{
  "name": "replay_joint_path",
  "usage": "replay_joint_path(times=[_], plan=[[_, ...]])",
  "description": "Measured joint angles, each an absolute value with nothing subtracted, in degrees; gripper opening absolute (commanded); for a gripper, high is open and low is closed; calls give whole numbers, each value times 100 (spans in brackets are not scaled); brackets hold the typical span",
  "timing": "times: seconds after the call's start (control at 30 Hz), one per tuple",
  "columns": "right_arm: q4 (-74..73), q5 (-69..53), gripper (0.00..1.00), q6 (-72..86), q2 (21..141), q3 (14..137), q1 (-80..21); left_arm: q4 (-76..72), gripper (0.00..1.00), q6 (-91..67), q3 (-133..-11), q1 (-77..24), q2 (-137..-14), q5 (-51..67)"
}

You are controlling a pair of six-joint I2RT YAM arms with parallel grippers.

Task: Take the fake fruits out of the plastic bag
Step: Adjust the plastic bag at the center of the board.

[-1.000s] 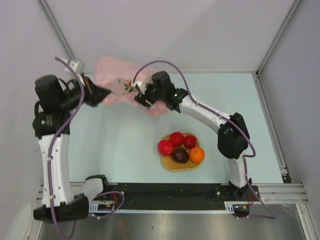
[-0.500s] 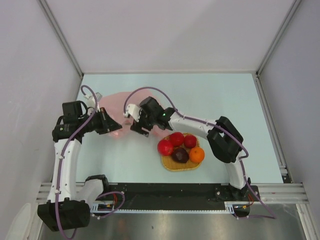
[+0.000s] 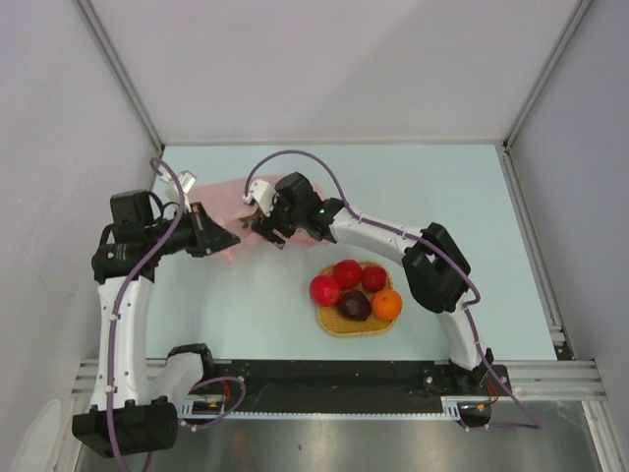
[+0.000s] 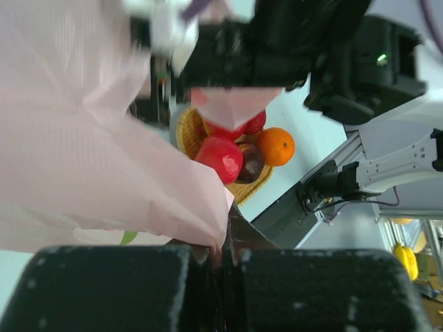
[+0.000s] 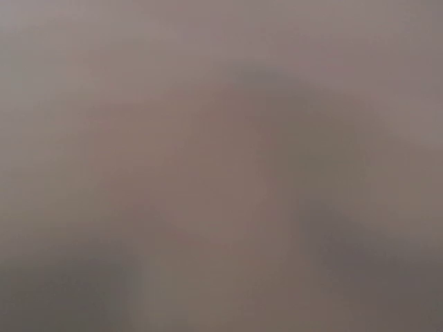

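Observation:
The pink plastic bag is held up crumpled over the back left of the table, between my two grippers. My left gripper is shut on the bag's edge; the left wrist view shows the film pinched between the jaws of that gripper. A green sliver shows under the bag. My right gripper is pressed into the bag; its wrist view is only a pinkish-grey blur, so its jaws are hidden. Three red fruits, a dark purple one and an orange one sit on a woven mat.
The mat with the fruits lies in the middle front of the table, right of the bag; it also shows in the left wrist view. Grey walls close in the table at the back and both sides. The black base rail runs along the near edge.
The bag was held up near the back wall one second ago; both grippers have come down and forward with it. The fruits on the mat have not moved.

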State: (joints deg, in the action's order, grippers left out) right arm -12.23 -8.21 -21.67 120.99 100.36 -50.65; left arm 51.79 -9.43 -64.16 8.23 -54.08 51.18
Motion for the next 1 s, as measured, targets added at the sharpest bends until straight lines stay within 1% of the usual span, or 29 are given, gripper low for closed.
replay_joint_path(times=[0.07, 0.13, 0.27, 0.37, 0.53, 0.63, 0.83, 0.93, 1.0], plan=[[-1431, -1334, 70, -2206, 12088, 9909, -5175, 5231, 0, -941, -6602, 823, -5330, 5063], [-1791, -2209, 70, -2281, 12051, 9760, -5336, 5258, 0, -937, -6875, 823, -5227, 4952], [-2386, -3389, 83, -2418, 11948, 9627, -5577, 5177, 0, -897, -7140, 823, -5028, 4654], [-2694, -3907, 89, -2565, 11867, 9695, -5492, 5127, 0, -897, -6740, 823, -4908, 4386], [-2615, -4340, 92, -2263, 11858, 9891, -5002, 5168, 0, -895, -5686, 823, -5177, 4069], [-2493, -4567, 92, -2023, 11858, 9933, -4753, 5203, 0, -895, -5323, 823, -5323, 3922], [-2416, -4812, 92, -1798, 11850, 9968, -4838, 5162, 0, -893, -5367, 823, -5308, 3785], [-2429, -4831, 97, -1791, 11782, 9966, -4932, 5162, 0, -895, -5671, 823, -5164, 3680], [-2447, -4694, 95, -1874, 11653, 9942, -5011, 5310, 0, -834, -6069, 823, -5009, 3570]])
